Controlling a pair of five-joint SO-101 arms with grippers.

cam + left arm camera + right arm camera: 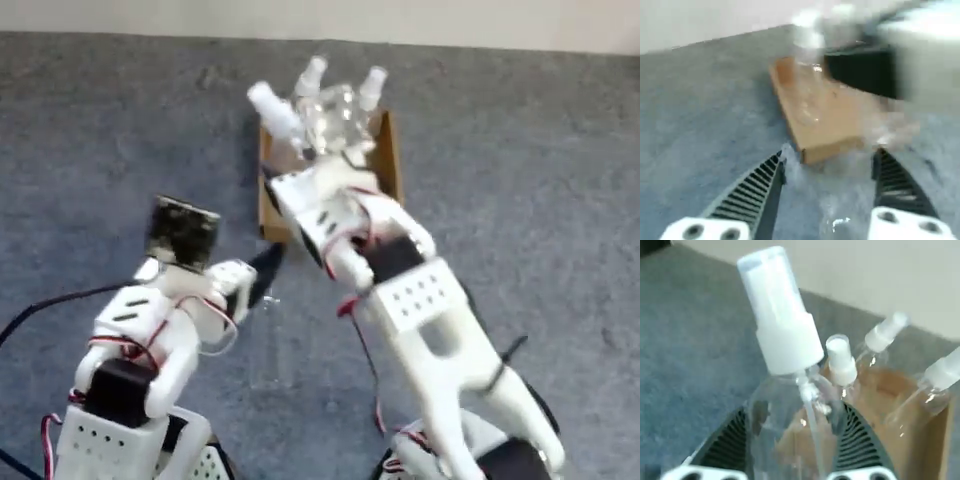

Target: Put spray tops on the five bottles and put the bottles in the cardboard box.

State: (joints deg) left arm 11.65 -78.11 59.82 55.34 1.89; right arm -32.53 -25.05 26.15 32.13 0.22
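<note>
Right tool holds a bottle at the box
The right tool (795, 427) squeezes a bottle (782, 325), spray top up, just over the cardboard box (932, 440). The left tool (827, 172) hangs open nearby.

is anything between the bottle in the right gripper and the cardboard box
Nothing visible separates them: the bottle in the right gripper is right at the cardboard box. Three capped bottles standing inside, just beyond it, may crowd the spot it needs.

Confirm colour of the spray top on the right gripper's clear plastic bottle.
White spray top, clearest in right wrist view.
</note>
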